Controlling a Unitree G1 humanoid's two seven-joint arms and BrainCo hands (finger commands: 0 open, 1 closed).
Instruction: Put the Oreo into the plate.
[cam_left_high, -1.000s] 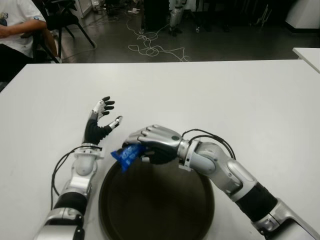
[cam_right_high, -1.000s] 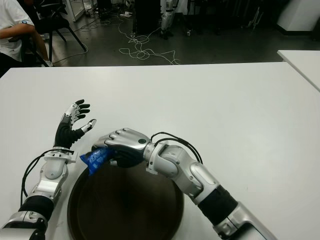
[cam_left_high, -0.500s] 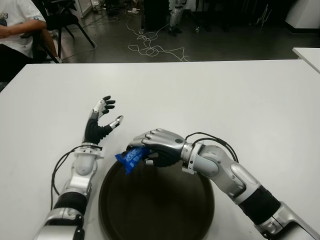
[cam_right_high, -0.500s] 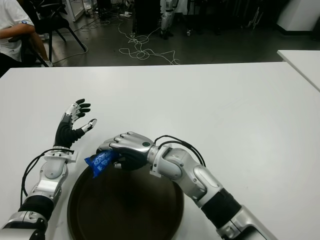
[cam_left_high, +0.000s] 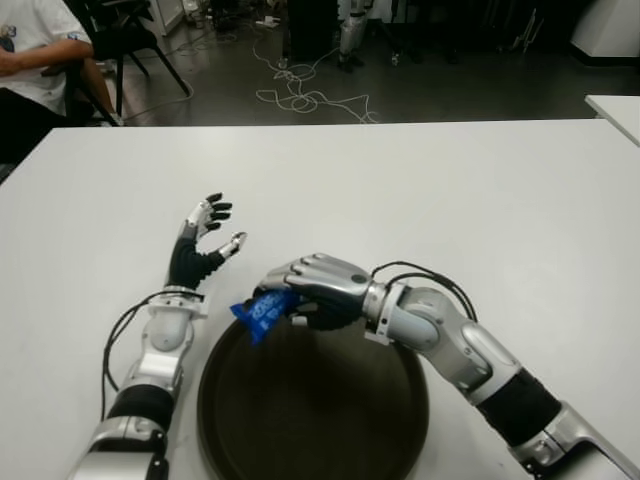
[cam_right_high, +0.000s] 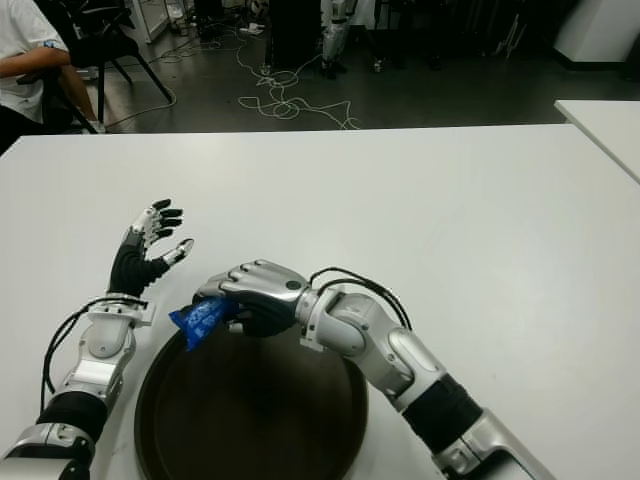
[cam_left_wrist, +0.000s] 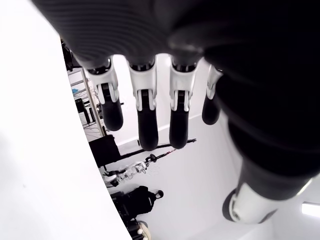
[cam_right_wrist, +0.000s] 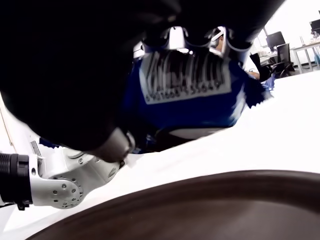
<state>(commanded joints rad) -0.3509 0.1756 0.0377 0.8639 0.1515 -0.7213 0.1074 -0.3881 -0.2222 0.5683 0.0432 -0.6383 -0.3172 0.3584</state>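
Over the far left rim of the dark round plate (cam_left_high: 405, 430), near the desk's (cam_left_high: 480, 190) front edge, the right hand (cam_left_high: 310, 290) is curled tight around the blue Oreo packet (cam_left_high: 258, 314), held clear above it. Since the earlier frame it has barely shifted. Beside the plate's left, the left hand (cam_left_high: 203, 238) is raised with spread, empty fingers.

A wide white bench (cam_left_high: 430, 190) carries one thing: a round dark brown plate (cam_left_high: 400, 430) lying flat at its near edge.
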